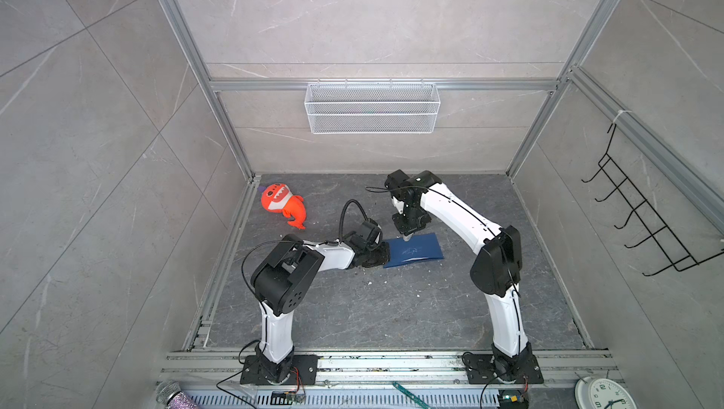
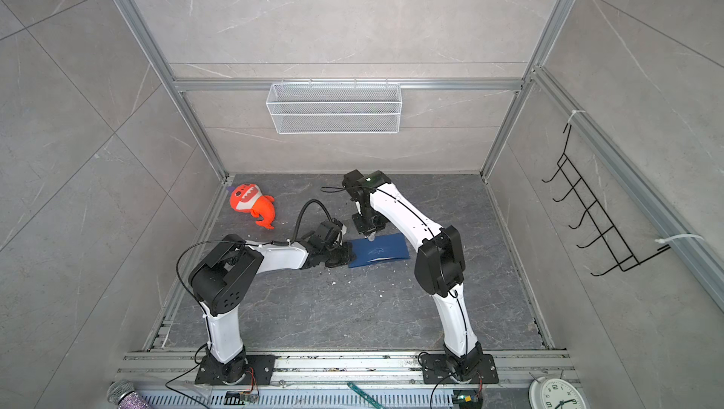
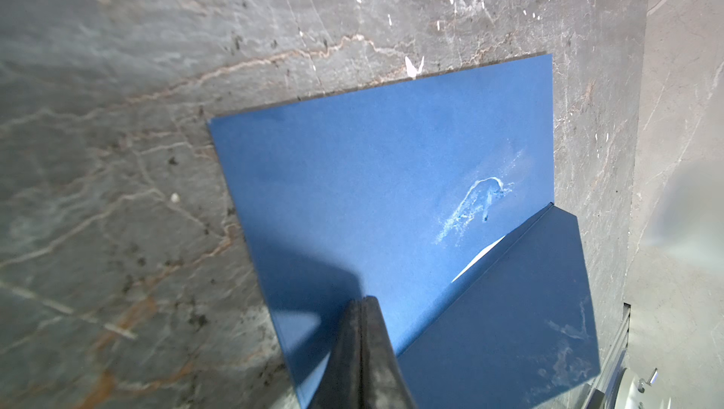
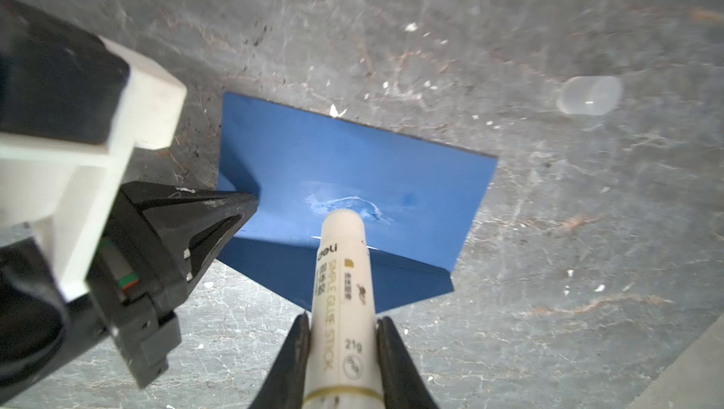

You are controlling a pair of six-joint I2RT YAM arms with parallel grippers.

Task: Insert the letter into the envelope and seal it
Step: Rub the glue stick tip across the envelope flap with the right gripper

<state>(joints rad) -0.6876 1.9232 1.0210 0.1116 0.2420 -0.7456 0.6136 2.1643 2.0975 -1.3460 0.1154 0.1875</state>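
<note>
The dark blue envelope (image 1: 415, 254) lay flat near the middle of the grey desk (image 1: 352, 309), between the two hands. Its flap (image 3: 509, 309) was folded open on the near side. The letter could not be seen clearly. Only a thin pale strip (image 3: 478, 258) showed at the fold, and it may have been the letter's edge tucked inside.

The left hand (image 3: 362, 303) was closed tight, and its tips were laid on the envelope's left edge. Whether any paper was pinched between them could not be told. The right hand (image 4: 341, 323) was closed around a white glue stick (image 4: 341, 270). The tip of the stick was held in the air, clear of a pale glue smear (image 4: 344, 201) on the envelope. A clear cap (image 4: 589, 95) lay apart on the desk.

The envelope was judged to be light, thin and bendy. It would probably slide on the smooth desk if it were rubbed without being held down, so an edge away from the glue looked like the best place to pin it. The flap looked springy at its crease, and it could best be pushed over by its free edge. The smear was likely sticky, so it should be kept off the fingers.
</note>
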